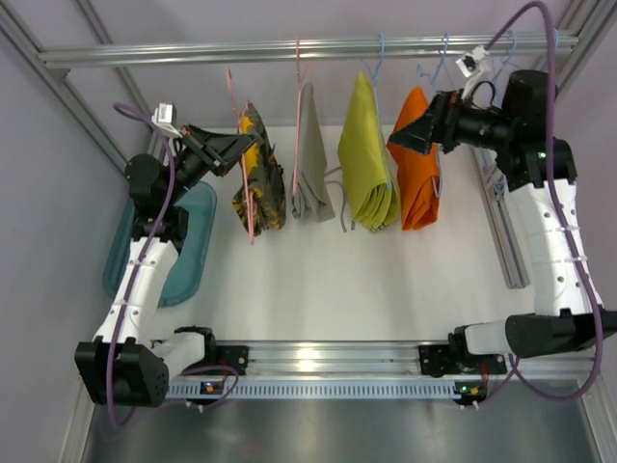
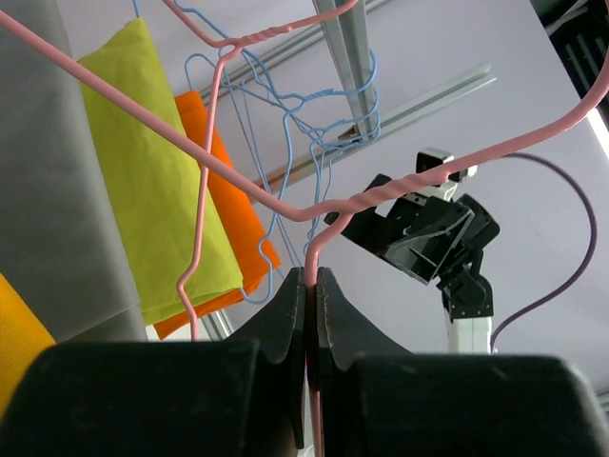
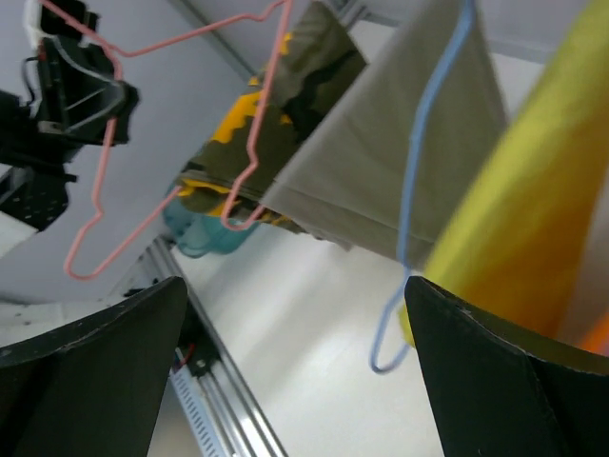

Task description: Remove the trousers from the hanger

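Observation:
The camouflage trousers (image 1: pixel 260 183) hang on a pink wire hanger (image 1: pixel 250 207) from my left gripper, off the top rail (image 1: pixel 308 48). The pale grey trousers (image 1: pixel 310 169), with drawstrings dangling, hang just to their right. My left gripper (image 1: pixel 247 145) is shut on the pink hanger's wire (image 2: pixel 314 249); the wire runs between its closed fingers (image 2: pixel 285 314). My right gripper (image 1: pixel 395 138) is open and empty beside an orange cloth. In the right wrist view both pairs show, the camouflage pair (image 3: pixel 285 95) and the grey pair (image 3: pixel 400 162), beyond my open right gripper (image 3: pixel 295 333).
A yellow-green cloth (image 1: pixel 366 159) and an orange cloth (image 1: pixel 420 169) hang on blue hangers (image 3: pixel 416 190) further right. A teal tray (image 1: pixel 188 246) lies at the table's left. Metal frame posts stand at both sides.

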`<move>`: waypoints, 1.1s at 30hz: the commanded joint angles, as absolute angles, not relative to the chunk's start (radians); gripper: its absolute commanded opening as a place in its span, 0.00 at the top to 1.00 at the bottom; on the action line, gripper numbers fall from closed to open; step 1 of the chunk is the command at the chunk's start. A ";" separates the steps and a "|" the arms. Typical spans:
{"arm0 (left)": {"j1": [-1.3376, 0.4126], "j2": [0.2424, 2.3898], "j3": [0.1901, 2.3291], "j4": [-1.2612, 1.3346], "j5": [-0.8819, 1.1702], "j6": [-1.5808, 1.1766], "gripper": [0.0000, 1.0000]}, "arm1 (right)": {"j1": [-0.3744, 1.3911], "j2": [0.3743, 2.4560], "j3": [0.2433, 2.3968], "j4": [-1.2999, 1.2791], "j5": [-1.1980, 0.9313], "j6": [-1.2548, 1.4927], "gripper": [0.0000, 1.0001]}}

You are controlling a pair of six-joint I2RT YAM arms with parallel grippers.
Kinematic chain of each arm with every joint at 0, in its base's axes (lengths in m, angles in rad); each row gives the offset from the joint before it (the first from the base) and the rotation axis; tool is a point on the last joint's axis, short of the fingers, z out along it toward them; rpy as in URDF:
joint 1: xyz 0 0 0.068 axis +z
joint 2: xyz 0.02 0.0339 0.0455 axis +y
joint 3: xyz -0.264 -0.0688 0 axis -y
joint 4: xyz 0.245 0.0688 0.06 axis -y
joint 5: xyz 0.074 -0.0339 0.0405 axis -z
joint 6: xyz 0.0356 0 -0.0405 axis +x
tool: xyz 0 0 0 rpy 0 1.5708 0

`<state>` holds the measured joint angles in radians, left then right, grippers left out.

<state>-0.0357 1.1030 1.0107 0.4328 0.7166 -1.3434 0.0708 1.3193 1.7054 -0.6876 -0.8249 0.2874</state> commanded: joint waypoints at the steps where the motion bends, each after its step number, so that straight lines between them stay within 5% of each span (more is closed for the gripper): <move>1: -0.043 1.023 1.034 0.653 0.681 -1.247 1.00 | 0.193 1.376 1.798 -0.551 -0.897 0.388 0.01; 8: -0.048 0.980 1.022 0.652 0.666 -1.250 1.00 | 0.507 1.517 1.867 -0.407 -0.888 0.557 0.05; 13: -0.049 0.969 1.032 0.652 0.655 -1.258 1.00 | 0.679 1.612 1.871 -0.244 -0.786 0.656 0.19; 26: -0.049 0.917 1.032 0.653 0.624 -1.287 1.00 | 0.877 1.824 2.040 -0.084 -0.758 0.782 0.36; 33: -0.049 0.893 1.035 0.623 0.607 -1.282 1.00 | 0.928 1.875 2.056 -0.014 -0.779 0.847 0.54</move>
